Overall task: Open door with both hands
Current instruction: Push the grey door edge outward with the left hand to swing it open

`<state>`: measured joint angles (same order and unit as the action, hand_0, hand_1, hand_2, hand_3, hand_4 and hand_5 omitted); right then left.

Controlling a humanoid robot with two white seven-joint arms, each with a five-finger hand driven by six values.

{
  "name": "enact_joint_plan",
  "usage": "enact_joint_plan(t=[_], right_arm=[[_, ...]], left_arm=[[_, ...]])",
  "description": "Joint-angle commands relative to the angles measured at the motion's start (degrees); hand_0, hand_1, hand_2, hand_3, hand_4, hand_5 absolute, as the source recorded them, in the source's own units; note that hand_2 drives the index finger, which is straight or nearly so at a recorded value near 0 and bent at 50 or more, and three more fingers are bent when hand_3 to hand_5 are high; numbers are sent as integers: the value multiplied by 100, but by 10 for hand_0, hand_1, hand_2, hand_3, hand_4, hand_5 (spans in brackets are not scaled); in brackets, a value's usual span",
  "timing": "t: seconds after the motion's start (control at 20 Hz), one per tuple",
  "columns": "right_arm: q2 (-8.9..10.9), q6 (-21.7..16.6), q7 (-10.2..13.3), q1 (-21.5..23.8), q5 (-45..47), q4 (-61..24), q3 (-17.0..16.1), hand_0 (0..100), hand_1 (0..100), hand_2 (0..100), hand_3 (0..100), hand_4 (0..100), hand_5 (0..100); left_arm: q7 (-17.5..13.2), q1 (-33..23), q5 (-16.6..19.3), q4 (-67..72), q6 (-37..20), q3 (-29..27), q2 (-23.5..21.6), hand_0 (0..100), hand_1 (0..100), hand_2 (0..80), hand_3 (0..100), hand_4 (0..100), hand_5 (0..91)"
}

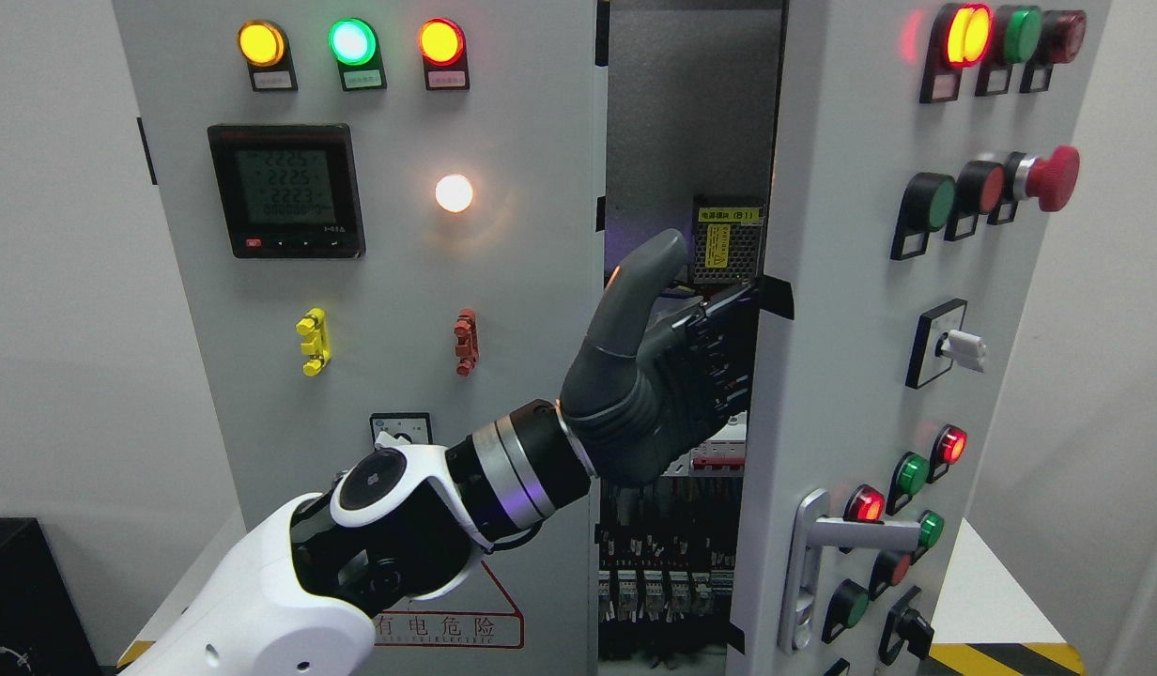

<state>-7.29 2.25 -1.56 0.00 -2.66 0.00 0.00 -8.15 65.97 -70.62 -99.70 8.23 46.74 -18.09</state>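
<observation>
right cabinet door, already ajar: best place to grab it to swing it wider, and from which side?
Probably the free vertical edge of the right door, approached from the gap on its left. The door stands ajar, so fingers can hook behind that exposed edge, where the left hand already sits. The lever handle faces outward low on the door, a fair second grip from the front.

Head camera, close, faces cabinet (353,282) front — seemingly slightly downward.
</observation>
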Motion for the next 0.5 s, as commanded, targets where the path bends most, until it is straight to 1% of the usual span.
enact_joint_plan(t=[0.0,0.2,0.45], right_arm=[[0,-5,-2,-123,-7,-105,-176,0,0,0,0,0,0],[0,3,-2,-132,2,-105,-176,0,0,0,0,0,0],[0,-5,-2,-123,-7,-97,-176,0,0,0,0,0,0]], left_arm=[[-20,144,-4,127,38,275,552,0,0,0,0,0,0],[-20,250,-4,83,73,336,684,0,0,0,0,0,0],[-12,364,5,100,73,590,938,0,0,0,0,0,0]])
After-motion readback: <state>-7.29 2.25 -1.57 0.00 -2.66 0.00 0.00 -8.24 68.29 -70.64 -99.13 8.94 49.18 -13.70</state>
